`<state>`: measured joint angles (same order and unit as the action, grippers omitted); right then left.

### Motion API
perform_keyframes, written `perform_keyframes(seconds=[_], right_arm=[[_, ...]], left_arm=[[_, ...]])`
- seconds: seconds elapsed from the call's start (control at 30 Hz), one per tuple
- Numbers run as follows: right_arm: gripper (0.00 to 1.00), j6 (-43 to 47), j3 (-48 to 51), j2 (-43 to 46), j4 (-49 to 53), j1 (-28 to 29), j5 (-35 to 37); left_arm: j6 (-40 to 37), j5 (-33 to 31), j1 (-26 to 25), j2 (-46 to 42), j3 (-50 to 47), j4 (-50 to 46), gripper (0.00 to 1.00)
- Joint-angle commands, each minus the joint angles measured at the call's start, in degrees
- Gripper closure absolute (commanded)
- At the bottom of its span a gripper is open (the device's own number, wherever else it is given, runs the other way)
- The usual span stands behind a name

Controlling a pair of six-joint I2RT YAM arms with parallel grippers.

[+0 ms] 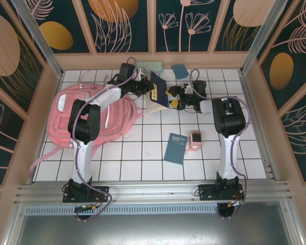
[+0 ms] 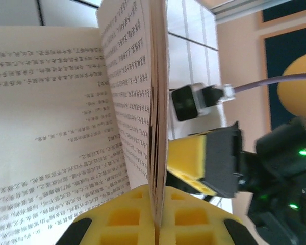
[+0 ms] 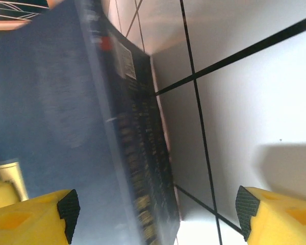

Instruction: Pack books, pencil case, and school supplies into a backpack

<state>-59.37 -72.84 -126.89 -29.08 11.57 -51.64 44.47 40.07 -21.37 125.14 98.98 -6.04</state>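
Where the white-tiled table (image 1: 137,166) runs nearest the arm bases, a dark teal book (image 1: 175,148) lies flat, with the pink cube gadget (image 1: 195,139) just beside it. Further in, the pink backpack (image 1: 66,120) slumps at left. Beyond, the left gripper (image 2: 157,227) is pinched tight on the open pages of a navy book (image 1: 157,91) standing on edge. The right gripper (image 3: 153,209) gapes wide around it, the cover close by one finger. Under the teal floral panels (image 1: 194,30) lie the mint pencil case (image 1: 150,66) and a small teal pad (image 1: 179,70).
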Motion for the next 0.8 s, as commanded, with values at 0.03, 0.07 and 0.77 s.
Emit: perform_keyframes(seconds=[0.03,0.07,0.77], right_arm=[[0.17,-7.7,3.0,-1.1,-12.2,0.3,-5.2],[0.15,-9.6,3.6,-1.3,-15.7,0.4,-6.1],[0.67,-33.7,7.7,-2.6,-52.7,2.1,-8.5]], left_arm=[[2.2,4.6,0.0,-5.3,-2.6,6.3,1.00],[2.4,4.9,0.0,-5.6,-3.0,6.7,1.00],[-4.3,2.6,-0.9,-8.4,-7.0,-0.5,0.98]])
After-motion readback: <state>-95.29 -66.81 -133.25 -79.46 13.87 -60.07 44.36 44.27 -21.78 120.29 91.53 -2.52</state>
